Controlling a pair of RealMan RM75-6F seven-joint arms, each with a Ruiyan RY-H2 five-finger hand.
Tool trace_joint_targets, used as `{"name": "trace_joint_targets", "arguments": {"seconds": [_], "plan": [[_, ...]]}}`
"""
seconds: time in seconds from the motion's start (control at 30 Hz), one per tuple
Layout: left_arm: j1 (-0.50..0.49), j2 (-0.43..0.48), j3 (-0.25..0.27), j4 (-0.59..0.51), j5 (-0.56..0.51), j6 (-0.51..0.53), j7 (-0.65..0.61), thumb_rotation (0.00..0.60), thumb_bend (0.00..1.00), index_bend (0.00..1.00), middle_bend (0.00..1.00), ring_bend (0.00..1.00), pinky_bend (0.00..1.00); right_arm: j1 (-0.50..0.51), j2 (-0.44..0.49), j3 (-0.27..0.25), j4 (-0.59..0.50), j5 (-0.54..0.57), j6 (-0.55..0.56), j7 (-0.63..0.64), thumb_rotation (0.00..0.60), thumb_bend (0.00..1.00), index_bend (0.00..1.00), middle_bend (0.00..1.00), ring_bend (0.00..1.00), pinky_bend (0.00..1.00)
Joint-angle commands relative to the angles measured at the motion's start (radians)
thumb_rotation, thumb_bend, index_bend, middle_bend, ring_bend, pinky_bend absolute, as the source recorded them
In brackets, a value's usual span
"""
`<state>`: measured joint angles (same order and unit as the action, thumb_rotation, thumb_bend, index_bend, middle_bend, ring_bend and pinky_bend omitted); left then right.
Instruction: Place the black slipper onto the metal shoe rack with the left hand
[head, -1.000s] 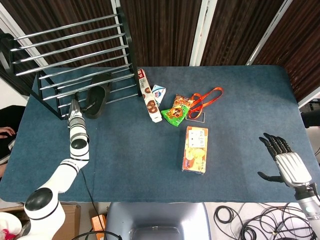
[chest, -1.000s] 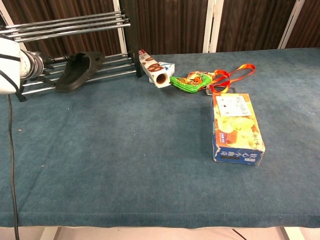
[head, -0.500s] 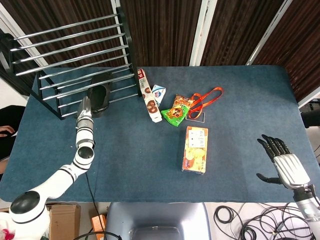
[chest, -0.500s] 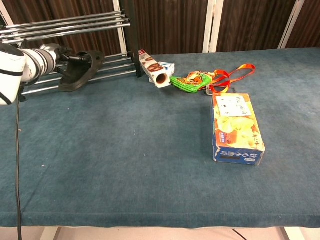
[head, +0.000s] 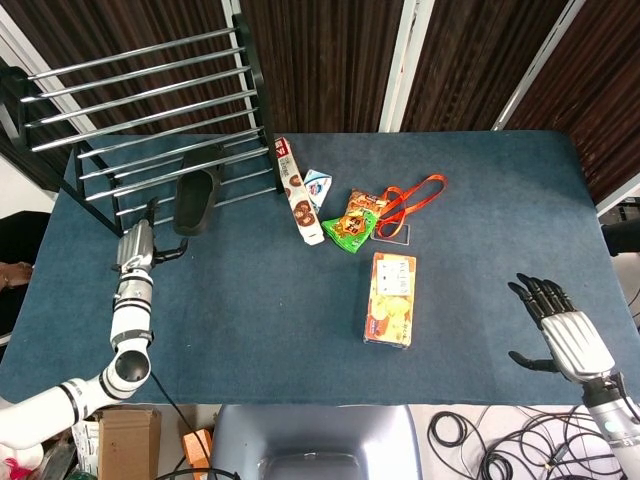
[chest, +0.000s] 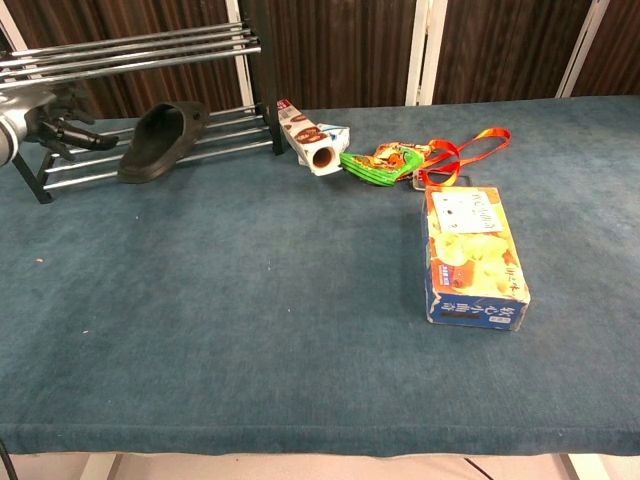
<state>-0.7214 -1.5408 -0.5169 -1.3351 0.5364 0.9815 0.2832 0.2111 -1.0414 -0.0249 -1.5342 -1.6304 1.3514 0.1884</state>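
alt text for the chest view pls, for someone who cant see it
A black slipper lies on the lowest bars of a metal shoe rack at the far left of a blue table, the left robot hand beside it holding nothing. Snack packs and an orange lanyard lie to the right.

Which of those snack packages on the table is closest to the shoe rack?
The long brown-and-white cookie box, lying right beside the metal shoe rack; the green snack bag and orange box lie farther right.

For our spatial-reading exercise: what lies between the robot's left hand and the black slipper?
Nothing but bare blue tablecloth and shoe-rack rails: the head view shows the left hand apart from the black slipper, holding nothing.
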Motion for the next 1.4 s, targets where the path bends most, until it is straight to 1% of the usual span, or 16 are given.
{"name": "trace_joint_targets", "arguments": {"seconds": [0.03, 0.2, 0.33, 0.53, 0.63, 0.83, 1.1, 1.2, 1.4], "plan": [[0.011, 0.024, 0.024, 0.003, -0.06, -0.024, 0.027, 0.503, 0.33, 0.0, 0.16, 0.14, 0.31, -0.001, -0.001, -0.002, -0.003, -0.003, 0.001, -0.003, 0.6, 0.08, 0.0, 0.0, 0.0, 0.06], [0.004, 0.028, 0.031, 0.047, -0.136, -0.088, 0.012, 0.552, 0.33, 0.0, 0.14, 0.11, 0.3, -0.001, -0.003, -0.003, -0.005, -0.003, 0.001, -0.006, 0.6, 0.08, 0.0, 0.0, 0.0, 0.06], [-0.004, 0.039, 0.046, 0.051, -0.185, -0.133, 0.017, 0.575, 0.33, 0.0, 0.16, 0.12, 0.31, -0.001, -0.003, -0.001, -0.004, -0.001, -0.001, -0.005, 0.6, 0.08, 0.0, 0.0, 0.0, 0.06], [-0.026, 0.039, 0.066, 0.042, -0.218, -0.173, 0.013, 0.577, 0.33, 0.0, 0.18, 0.14, 0.34, 0.003, -0.006, -0.001, -0.005, 0.003, -0.009, -0.013, 0.6, 0.08, 0.0, 0.0, 0.0, 0.06], [-0.053, 0.019, 0.073, 0.069, -0.226, -0.194, 0.009, 0.592, 0.33, 0.0, 0.18, 0.14, 0.34, 0.003, -0.007, -0.001, -0.008, 0.002, -0.009, -0.017, 0.6, 0.08, 0.0, 0.0, 0.0, 0.06], [-0.105, -0.026, 0.07, 0.144, -0.259, -0.256, -0.014, 0.599, 0.33, 0.0, 0.16, 0.13, 0.34, -0.001, -0.006, 0.0, -0.007, 0.005, -0.002, -0.011, 0.6, 0.08, 0.0, 0.0, 0.0, 0.06], [-0.151, -0.034, 0.084, 0.17, -0.301, -0.287, -0.017, 0.6, 0.33, 0.0, 0.16, 0.12, 0.34, -0.005, 0.0, 0.002, -0.004, 0.002, 0.01, 0.0, 0.6, 0.08, 0.0, 0.0, 0.0, 0.06], [-0.163, -0.043, 0.082, 0.186, -0.308, -0.297, -0.031, 0.6, 0.33, 0.0, 0.16, 0.12, 0.34, -0.006, 0.0, 0.002, -0.003, 0.002, 0.011, 0.003, 0.6, 0.08, 0.0, 0.0, 0.0, 0.06], [-0.17, -0.065, 0.062, 0.215, -0.273, -0.324, -0.102, 0.6, 0.33, 0.0, 0.16, 0.12, 0.34, -0.006, 0.001, 0.003, -0.002, 0.008, 0.006, 0.002, 0.6, 0.08, 0.0, 0.0, 0.0, 0.06]]}}
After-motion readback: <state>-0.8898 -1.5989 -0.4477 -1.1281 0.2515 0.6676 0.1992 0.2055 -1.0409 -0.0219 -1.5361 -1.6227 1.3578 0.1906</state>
